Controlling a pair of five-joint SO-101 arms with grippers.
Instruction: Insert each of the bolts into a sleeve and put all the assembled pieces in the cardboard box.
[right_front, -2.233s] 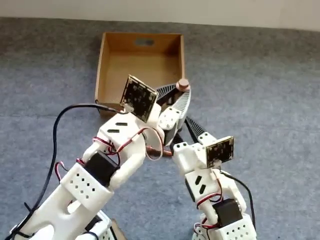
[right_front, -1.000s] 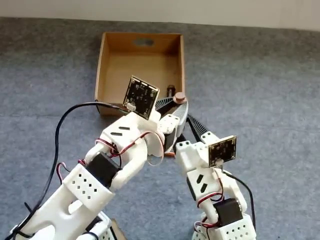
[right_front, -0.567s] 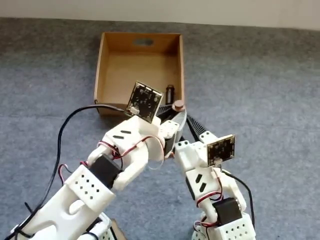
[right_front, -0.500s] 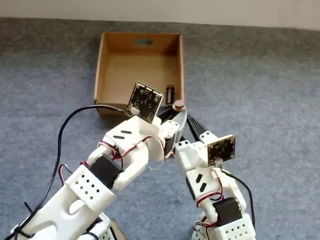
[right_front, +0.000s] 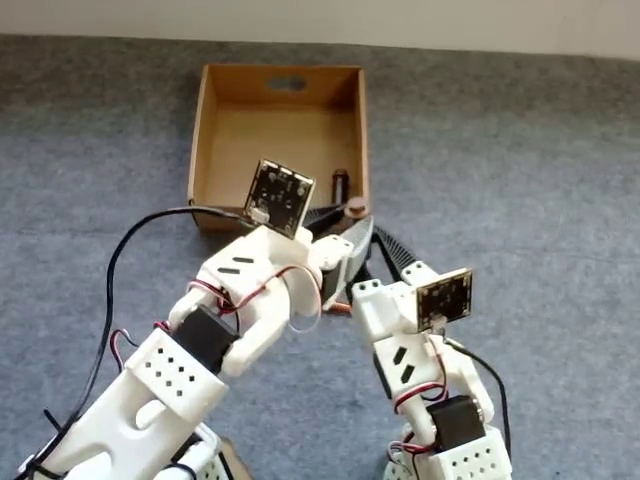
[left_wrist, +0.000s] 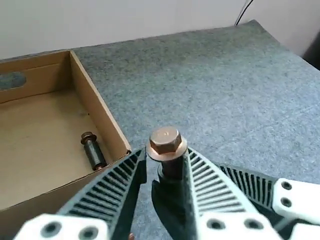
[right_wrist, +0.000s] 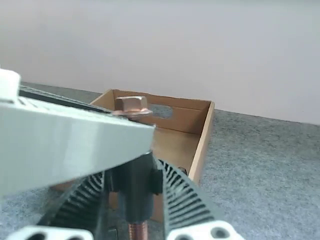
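1 cardboard box (right_front: 200, 130) at far side of tabletop (right_front: 560, 180), left of centre. Inside, by its right wall: 1 assembled piece (right_front: 339, 185), lying flat. At box's near right corner, held up: 1 more bolt (right_front: 354, 209), upright, head up, seated in 1 black sleeve (right_wrist: 134, 185), thread end poking out below. Left gripper (left_wrist: 164, 156) flanks it; grip can't tell. Right gripper (right_wrist: 132, 172) clamped on sleeve, both sides touching.
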